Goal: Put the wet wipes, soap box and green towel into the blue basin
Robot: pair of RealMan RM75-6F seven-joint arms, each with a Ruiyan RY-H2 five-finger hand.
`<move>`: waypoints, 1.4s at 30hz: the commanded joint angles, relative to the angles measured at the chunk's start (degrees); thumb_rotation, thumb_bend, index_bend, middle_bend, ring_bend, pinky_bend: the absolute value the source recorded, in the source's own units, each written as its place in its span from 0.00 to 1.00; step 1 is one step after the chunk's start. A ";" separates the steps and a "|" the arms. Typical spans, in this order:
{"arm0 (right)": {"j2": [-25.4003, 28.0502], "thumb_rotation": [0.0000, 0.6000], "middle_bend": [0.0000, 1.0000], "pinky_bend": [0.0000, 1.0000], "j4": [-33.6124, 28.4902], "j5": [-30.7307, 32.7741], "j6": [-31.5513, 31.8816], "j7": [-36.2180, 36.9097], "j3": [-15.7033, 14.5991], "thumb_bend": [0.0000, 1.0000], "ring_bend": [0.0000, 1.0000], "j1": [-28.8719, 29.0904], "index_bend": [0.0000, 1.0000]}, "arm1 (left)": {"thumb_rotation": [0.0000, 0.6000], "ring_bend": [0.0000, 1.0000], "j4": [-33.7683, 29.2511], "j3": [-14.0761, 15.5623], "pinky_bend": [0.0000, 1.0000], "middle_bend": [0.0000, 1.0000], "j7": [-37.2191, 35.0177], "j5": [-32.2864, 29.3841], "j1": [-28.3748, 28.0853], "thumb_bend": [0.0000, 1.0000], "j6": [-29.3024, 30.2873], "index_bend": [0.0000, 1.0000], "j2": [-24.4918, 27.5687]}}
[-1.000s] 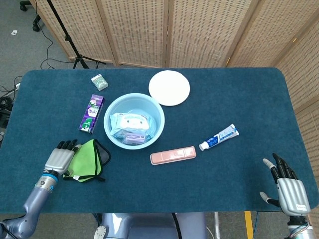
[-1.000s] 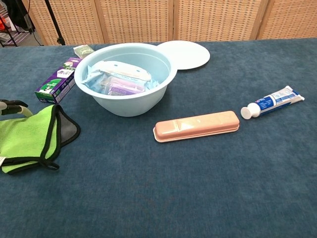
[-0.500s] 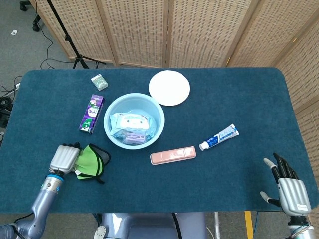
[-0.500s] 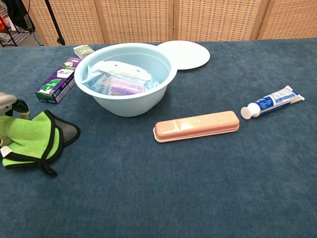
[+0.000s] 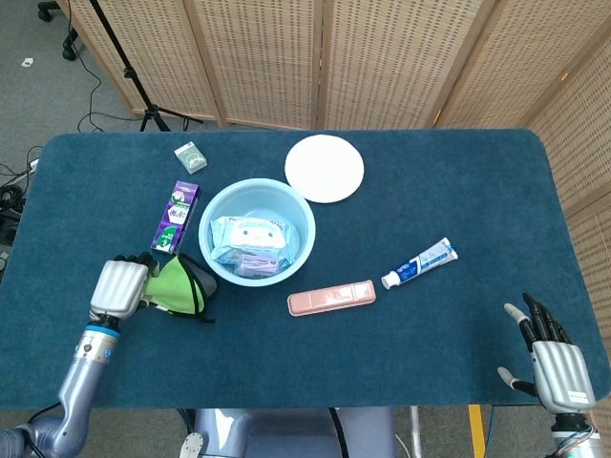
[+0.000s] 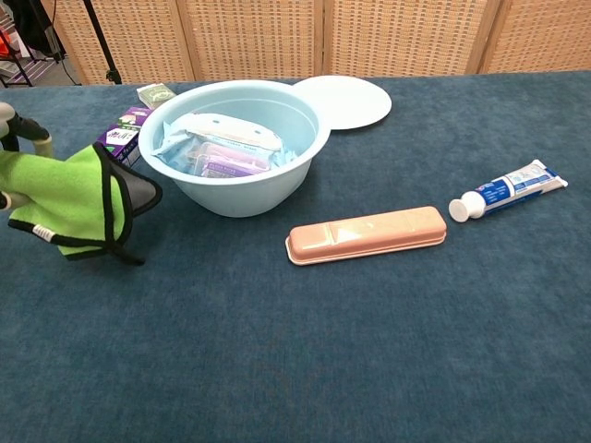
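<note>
Landmark: blue basin; wet wipes already inside it, with a purple-pink pack, likely the soap box, lying on the near side of the wipes; green towel just outside the basin's near-left rim, bunched and off the table, free end drooping in the chest view; left hand left of the basin, fingers curled round the towel's left edge, holding it; right hand well to the basin's right at the table's near edge, fingers spread, holding nothing. Handling judgement: towel is light, soft, floppy, not fragile; it folds and sags, so the hanging corner could catch the rim; best held by a gathered bunch, not one hem, and carried over the rim before letting go; grip need not be hard; cloth unlikely to slip.
</note>
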 commanded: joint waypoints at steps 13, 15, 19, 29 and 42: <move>0.35 1.00 0.00 0.17 0.23 0.93 -1.05 1.26 0.54 0.18 0.00 0.08 0.14 | 1.00 0.48 -5.63 -12.26 0.47 0.43 1.46 -5.10 -5.97 0.40 0.76 0.80 1.78; 0.31 1.00 0.00 0.17 0.36 1.13 -1.27 1.44 0.64 0.18 0.00 0.14 0.14 | 1.00 0.48 -5.13 -13.55 0.47 0.43 2.17 -6.31 -7.02 0.40 0.70 0.80 1.11; 0.37 1.00 0.00 0.17 0.56 1.59 -1.71 1.88 0.84 0.18 0.00 0.24 0.14 | 1.00 0.48 -3.77 -16.21 0.47 0.43 3.79 -8.64 -9.54 0.40 1.46 0.80 -1.56; 0.52 1.00 0.00 0.17 0.80 2.21 -2.24 2.29 1.11 0.18 0.00 0.31 0.14 | 1.00 0.48 6.58 -17.35 0.47 0.43 4.06 -10.10 -13.85 0.41 4.54 0.80 -13.34; 0.57 1.00 0.00 0.17 1.64 3.92 -3.37 3.42 1.84 0.18 0.00 0.62 0.14 | 1.00 0.48 16.81 -21.13 0.47 0.43 2.27 -11.11 -18.85 0.41 4.18 0.80 -21.02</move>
